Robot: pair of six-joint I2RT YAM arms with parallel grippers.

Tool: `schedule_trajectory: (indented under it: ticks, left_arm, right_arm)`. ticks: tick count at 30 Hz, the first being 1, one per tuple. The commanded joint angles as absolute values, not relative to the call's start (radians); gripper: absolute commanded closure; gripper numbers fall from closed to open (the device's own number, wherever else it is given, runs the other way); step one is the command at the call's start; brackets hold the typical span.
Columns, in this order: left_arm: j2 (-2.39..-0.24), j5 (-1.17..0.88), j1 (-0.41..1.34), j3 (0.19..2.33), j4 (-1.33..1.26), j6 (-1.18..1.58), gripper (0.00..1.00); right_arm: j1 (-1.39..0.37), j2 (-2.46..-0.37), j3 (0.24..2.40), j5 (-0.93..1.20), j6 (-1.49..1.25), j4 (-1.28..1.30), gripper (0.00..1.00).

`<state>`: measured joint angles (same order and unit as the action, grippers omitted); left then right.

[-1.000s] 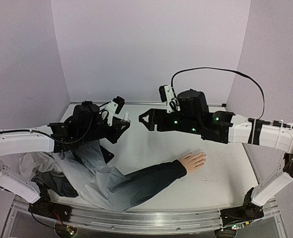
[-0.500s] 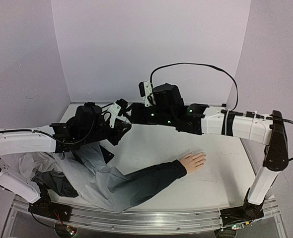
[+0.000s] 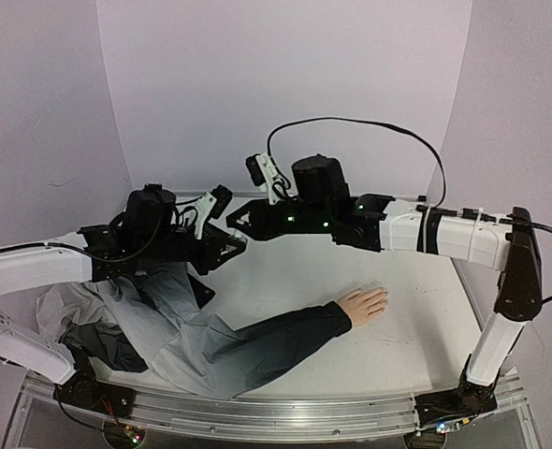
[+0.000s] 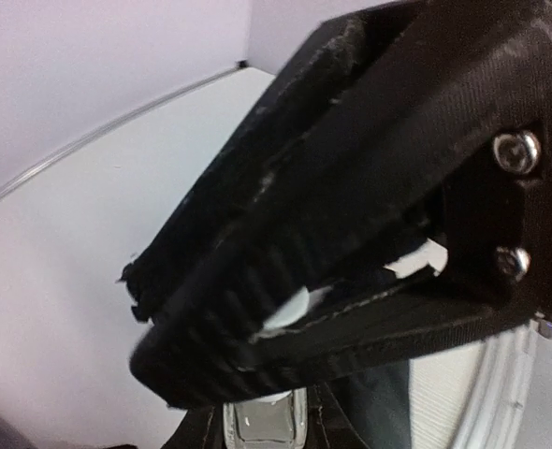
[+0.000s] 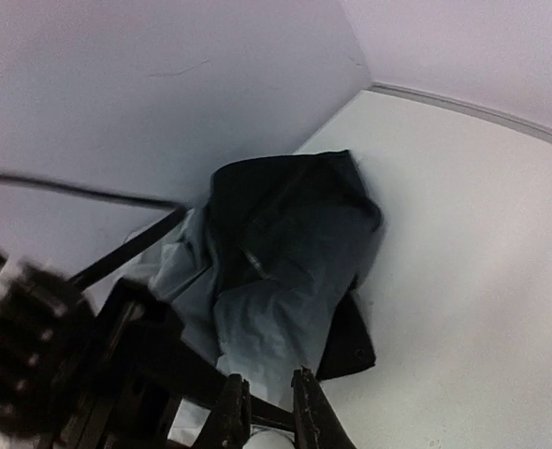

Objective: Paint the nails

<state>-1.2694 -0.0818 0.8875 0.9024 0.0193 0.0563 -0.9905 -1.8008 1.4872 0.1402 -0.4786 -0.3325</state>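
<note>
The pale mannequin hand (image 3: pixel 363 304) lies flat on the table at the end of a dark sleeve (image 3: pixel 285 337). Its nails are too small to make out. My left gripper (image 3: pixel 225 243) (image 4: pixel 145 323) is at the back left, shut on a small white bottle (image 4: pixel 295 304). My right gripper (image 3: pixel 238 224) (image 5: pixel 268 398) reaches across to it. Its fingers (image 5: pixel 234 412) are closed on the bottle's white top (image 5: pixel 268 438). Both grippers are well to the left of the hand and farther back.
A crumpled grey and dark garment (image 3: pixel 136 323) (image 5: pixel 276 271) covers the table's left front, under the left arm. The purple walls close in at the back and sides. The right arm's black cable (image 3: pixel 351 126) loops above it.
The right arm has swung left from the middle to the bottle in the left gripper, and its jaws have closed on the bottle's top. The left arm shifted slightly.
</note>
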Motion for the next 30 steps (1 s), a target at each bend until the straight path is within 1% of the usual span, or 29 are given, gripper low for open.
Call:
schedule_trajectory:
  ticks: [1, 2, 3, 5, 9, 11, 12, 14, 15, 17, 19, 21, 23, 25, 30]
  left_arm:
    - [-1.190, -0.869, 0.807, 0.969, -0.063, 0.065, 1.00]
    - [-1.189, -1.005, 0.801, 0.974, -0.063, 0.052, 1.00]
    - [-1.190, -1.085, 0.799, 0.978, -0.063, 0.048, 1.00]
    - [-1.196, -1.106, 0.799, 0.986, -0.062, 0.050, 1.00]
    - [-1.193, -0.883, 0.802, 0.966, -0.061, 0.034, 1.00]
    - [-1.195, -0.679, 0.816, 0.957, -0.061, 0.027, 1.00]
    - [-1.194, -0.611, 0.821, 0.954, -0.061, 0.020, 1.00]
    - [-1.191, -0.435, 0.842, 0.945, -0.057, 0.003, 1.00]
    - [-1.184, -0.357, 0.849, 0.938, -0.057, 0.002, 1.00]
    - [-1.174, -0.202, 0.858, 0.926, -0.057, 0.002, 1.00]
    - [-1.174, -0.056, 0.872, 0.923, -0.057, -0.012, 1.00]
    - [-1.174, 0.062, 0.890, 0.921, -0.057, -0.032, 1.00]
    - [-1.180, 0.120, 0.897, 0.924, -0.056, -0.034, 1.00]
    - [-1.186, 0.141, 0.905, 0.926, -0.056, -0.034, 1.00]
    - [-1.198, 0.166, 0.923, 0.933, -0.056, -0.035, 1.00]
  right_arm:
    - [-0.977, -1.697, 1.405, 0.888, -0.132, -0.459, 1.00]
    - [-0.976, -1.687, 1.383, 1.071, -0.065, -0.460, 1.00]
    - [-0.976, -1.677, 1.372, 1.142, -0.051, -0.458, 1.00]
    - [-0.975, -1.668, 1.372, 1.138, -0.043, -0.442, 1.00]
    - [-0.968, -1.642, 1.321, 0.973, -0.034, -0.443, 1.00]
    - [-0.968, -1.645, 1.328, 0.849, -0.093, -0.448, 1.00]
    - [-0.969, -1.642, 1.331, 0.778, -0.130, -0.451, 0.91]
    - [-0.968, -1.626, 1.330, 0.598, -0.203, -0.447, 0.58]
    - [-0.967, -1.613, 1.325, 0.523, -0.235, -0.445, 0.45]
    - [-0.967, -1.581, 1.311, 0.369, -0.288, -0.412, 0.27]
    - [-0.967, -1.541, 1.283, 0.257, -0.350, -0.397, 0.19]
    - [-0.967, -1.507, 1.260, 0.179, -0.414, -0.387, 0.18]
    - [-0.968, -1.494, 1.246, 0.142, -0.470, -0.385, 0.18]
    - [-0.973, -1.502, 1.252, 0.125, -0.503, -0.388, 0.18]
    - [-1.006, -1.572, 1.342, 0.101, -0.523, -0.387, 0.18]
